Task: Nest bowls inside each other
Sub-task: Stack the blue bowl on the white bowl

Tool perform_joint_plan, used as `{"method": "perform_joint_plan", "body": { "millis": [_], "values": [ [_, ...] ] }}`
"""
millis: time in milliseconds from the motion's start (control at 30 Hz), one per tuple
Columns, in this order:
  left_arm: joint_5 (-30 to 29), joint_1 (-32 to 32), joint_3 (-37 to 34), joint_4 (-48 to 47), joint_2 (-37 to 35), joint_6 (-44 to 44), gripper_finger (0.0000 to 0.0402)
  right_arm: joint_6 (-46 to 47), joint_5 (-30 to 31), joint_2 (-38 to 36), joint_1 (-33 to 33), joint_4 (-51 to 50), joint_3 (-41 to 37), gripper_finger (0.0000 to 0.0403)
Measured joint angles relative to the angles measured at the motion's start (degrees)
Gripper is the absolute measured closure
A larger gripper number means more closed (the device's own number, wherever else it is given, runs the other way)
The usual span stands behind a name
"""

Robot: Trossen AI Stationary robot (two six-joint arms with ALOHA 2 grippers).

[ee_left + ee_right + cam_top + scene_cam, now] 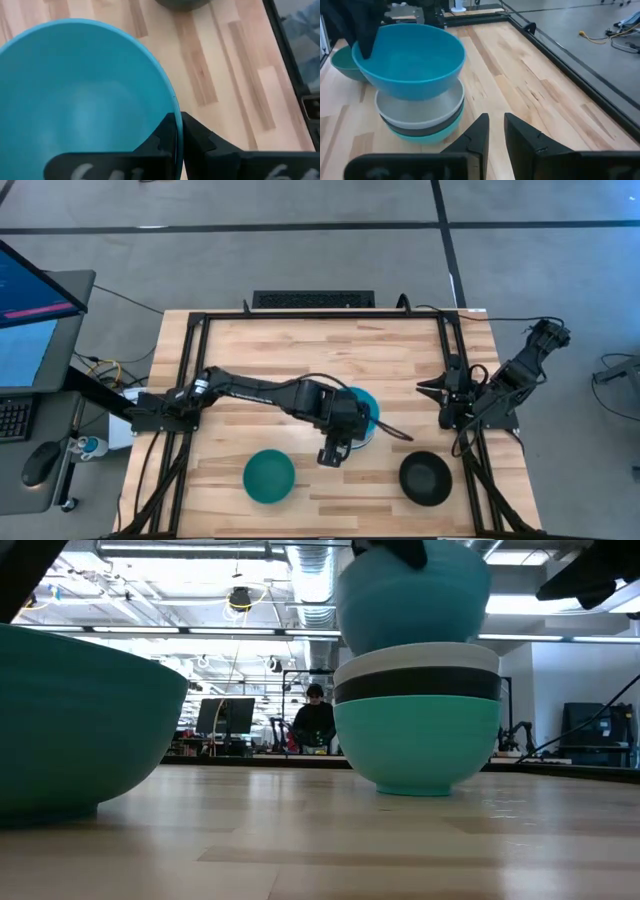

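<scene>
My left gripper (335, 452) (179, 125) is shut on a bright blue bowl (366, 406) (415, 595) (410, 55) over the table's middle. Right under it stands a nested stack: a cyan bowl (415, 750) on the table, a black bowl (415, 685) in it, and a white bowl (415, 658) (420, 107) on top. A teal-green bowl (269, 476) (80, 720) and a second black bowl (425, 478) rest on their bases near the table's near edge. My right gripper (428, 388) (496, 122) waits part open by the right frame rail. My left gripper pinches the blue bowl's rim (172, 107) on the side facing the table's near edge, one finger inside the bowl and one outside. The fingers come from above, pointing down. The bowl stays upright with its base at the white bowl's mouth; whether they touch I cannot tell.
A black metal frame (190, 380) runs around the wooden table top. Bare wood lies between the stack and the right rail, and across the far half. A monitor and a keyboard stand off the table's left side. A person sits in the room far behind.
</scene>
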Motion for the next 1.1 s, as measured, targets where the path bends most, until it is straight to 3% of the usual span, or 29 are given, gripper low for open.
{"method": "perform_joint_plan", "body": {
  "millis": [300,533,833,1000,1100],
  "values": [
    [-2.44,-0.83,-8.67,15.30,0.22,-8.61,0.0401,-0.31,-3.47,0.02,0.02,0.02,0.00,0.0321],
    [-7.60,-0.85,-11.87,15.70,0.20,-11.76,0.0401,-2.65,-4.13,0.00,2.27,0.30,0.00,0.0321],
    [-8.23,-1.33,-12.34,15.85,0.22,-13.52,0.0400,-2.83,-4.01,0.02,3.76,0.34,0.00,0.0321],
    [-4.18,-0.86,-12.34,16.02,0.23,-15.12,0.0377,-2.83,-3.91,0.00,3.69,0.34,0.00,0.0321],
    [-5.62,-0.87,-12.34,16.04,0.47,-15.96,0.0361,-2.82,-3.91,0.00,3.69,0.33,0.00,0.0321]
  ]
}}
